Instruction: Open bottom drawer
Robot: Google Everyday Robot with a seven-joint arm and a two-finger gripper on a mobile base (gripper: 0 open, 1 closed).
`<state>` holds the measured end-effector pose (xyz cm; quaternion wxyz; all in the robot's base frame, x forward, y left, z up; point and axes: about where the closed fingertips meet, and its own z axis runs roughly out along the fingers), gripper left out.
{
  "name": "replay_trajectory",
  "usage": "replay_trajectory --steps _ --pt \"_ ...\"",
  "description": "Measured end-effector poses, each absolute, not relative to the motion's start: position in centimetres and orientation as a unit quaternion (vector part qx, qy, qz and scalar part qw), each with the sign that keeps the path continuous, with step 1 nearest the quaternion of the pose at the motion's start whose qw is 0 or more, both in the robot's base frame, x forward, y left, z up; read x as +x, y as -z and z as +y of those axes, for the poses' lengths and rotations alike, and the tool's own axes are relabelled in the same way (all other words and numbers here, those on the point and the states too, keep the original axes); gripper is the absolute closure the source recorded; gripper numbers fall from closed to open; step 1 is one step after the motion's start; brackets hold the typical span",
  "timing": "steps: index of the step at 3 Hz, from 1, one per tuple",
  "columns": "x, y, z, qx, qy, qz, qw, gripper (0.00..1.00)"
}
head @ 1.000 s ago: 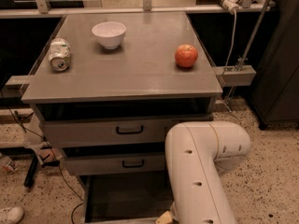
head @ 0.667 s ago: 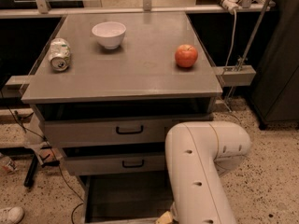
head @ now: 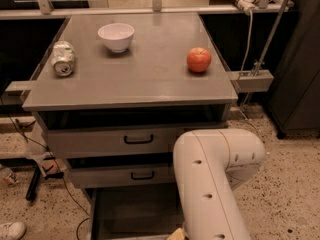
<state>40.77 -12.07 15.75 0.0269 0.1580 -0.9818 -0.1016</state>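
Only the arm has moved since a second ago, slightly to the left: the drawers and the things on the counter (head: 150,86) lie just as they did. The bottom drawer (head: 135,209) stands pulled out at the foot of the cabinet, and we look down into its plain dark grey inside; its front runs off the lower edge of the view. Above it sit the middle drawer (head: 112,176) and the taller top drawer (head: 100,142), each with a black bar handle. The thick white arm (head: 215,184) bends down on the right, covering the right part of the drawers. Of the tool (head: 176,233) we see only a small tan piece at the bottom edge, just left of the arm and over the open drawer; we cannot tell whether it is wide or narrow. On the counter a white bowl (head: 116,36) stands at the back, a crushed can (head: 63,58) lies on its side at the left, and a red apple (head: 199,59) rests at the right, all well apart.
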Motion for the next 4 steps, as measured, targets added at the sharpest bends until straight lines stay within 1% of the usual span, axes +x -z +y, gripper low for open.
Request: replay_trajectory --steps 3,4 --pt "39.6 -15.8 -12.5 0.155 0.088 -0.983 0.033 0.0" --pt "38.3 -15.8 -12.9 0.15 0.081 -0.984 0.041 0.0"
